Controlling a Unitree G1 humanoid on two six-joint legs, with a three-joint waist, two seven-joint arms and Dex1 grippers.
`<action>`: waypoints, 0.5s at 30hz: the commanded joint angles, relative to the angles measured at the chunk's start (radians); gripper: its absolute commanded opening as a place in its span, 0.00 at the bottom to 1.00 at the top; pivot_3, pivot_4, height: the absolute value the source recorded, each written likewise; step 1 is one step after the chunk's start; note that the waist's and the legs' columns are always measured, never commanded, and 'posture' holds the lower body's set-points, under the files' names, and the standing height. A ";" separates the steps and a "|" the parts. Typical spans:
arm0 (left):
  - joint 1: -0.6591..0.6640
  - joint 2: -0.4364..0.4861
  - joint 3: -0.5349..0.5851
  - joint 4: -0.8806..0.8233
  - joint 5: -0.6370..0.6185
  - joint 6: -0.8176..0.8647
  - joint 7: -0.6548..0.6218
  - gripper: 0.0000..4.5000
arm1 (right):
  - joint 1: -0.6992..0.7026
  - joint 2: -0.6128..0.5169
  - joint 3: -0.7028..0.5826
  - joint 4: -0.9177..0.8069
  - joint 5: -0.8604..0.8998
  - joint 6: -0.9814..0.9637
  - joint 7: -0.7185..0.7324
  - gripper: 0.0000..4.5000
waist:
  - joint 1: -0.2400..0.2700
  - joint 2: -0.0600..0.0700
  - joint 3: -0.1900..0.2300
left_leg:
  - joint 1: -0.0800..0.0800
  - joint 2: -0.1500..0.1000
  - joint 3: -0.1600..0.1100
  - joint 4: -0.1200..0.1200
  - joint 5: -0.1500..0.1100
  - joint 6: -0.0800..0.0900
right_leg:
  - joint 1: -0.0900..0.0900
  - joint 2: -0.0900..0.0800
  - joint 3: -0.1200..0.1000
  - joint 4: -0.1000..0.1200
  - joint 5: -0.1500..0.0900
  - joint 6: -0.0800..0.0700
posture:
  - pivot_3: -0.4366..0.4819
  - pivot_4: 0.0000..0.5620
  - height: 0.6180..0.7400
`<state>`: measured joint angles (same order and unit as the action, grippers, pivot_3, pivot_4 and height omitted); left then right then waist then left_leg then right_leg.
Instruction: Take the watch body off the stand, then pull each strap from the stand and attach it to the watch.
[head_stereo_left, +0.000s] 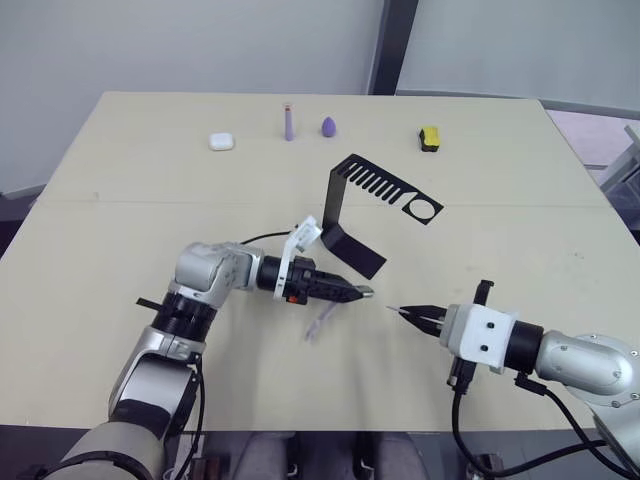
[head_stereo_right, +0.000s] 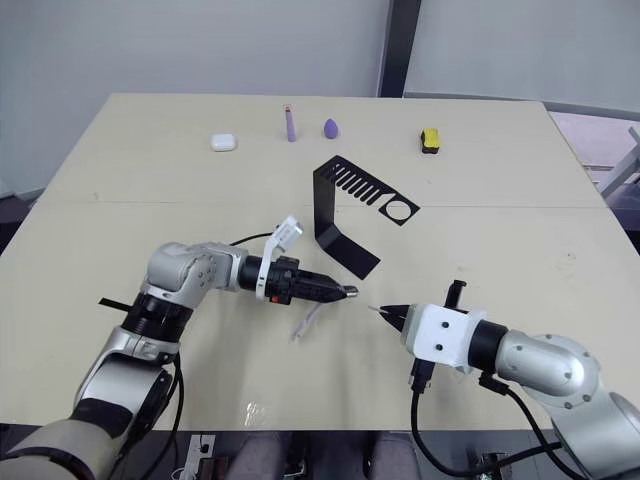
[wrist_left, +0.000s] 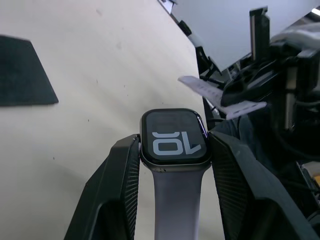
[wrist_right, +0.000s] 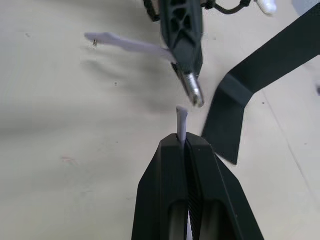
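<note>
My left gripper is shut on the watch body, whose dark screen shows white digits. One pale lavender strap is joined to the watch and hangs down toward the table. Just right of it, my right gripper is shut on the second strap, whose free end points at the watch across a small gap. The black stand rests on the table behind the grippers, with its comb slots and ring hole bare.
Along the table's far side lie a white earbud case, a purple stick, a purple egg-shaped piece and a yellow-and-black block. The beige table has open surface to the left and right.
</note>
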<state>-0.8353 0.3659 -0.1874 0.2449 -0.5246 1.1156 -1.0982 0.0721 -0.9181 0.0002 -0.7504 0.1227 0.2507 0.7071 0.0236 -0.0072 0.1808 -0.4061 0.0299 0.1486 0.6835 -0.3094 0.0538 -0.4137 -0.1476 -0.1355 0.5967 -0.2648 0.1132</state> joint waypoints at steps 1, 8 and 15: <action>-0.022 0.003 0.018 -0.011 -0.039 0.015 -0.023 0.36 | -0.020 0.031 0.036 0.030 -0.109 -0.082 -0.040 0.00 | -0.002 0.000 0.000 | 0.000 0.000 0.000 0.000 0.000 0.000 | 0.000 0.000 0.000 0.002 0.000 0.000 | 0.48 0.27 1.00; -0.026 0.005 0.025 0.006 -0.044 0.019 -0.018 0.36 | -0.052 0.089 0.053 0.092 -0.183 -0.136 -0.042 0.00 | -0.003 0.000 0.000 | 0.001 0.000 0.000 0.000 0.002 -0.001 | 0.000 0.001 0.001 0.005 0.000 -0.001 | 0.48 0.27 1.00; -0.016 0.011 0.018 -0.013 -0.039 0.010 -0.014 0.36 | -0.079 0.128 0.046 0.096 -0.170 -0.121 -0.032 0.00 | -0.001 0.000 0.000 | 0.001 0.000 0.000 0.000 0.002 -0.001 | 0.000 0.001 0.000 0.006 0.000 -0.001 | 0.48 0.27 1.00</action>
<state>-0.8403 0.3720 -0.1794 0.2523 -0.5451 1.1326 -1.1050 0.0028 -0.7958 0.0688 -0.6304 -0.0578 0.1328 0.6744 0.0222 -0.0073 0.1809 -0.4056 0.0300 0.1485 0.6835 -0.3074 0.0525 -0.4139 -0.1469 -0.1350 0.6031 -0.2652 0.1125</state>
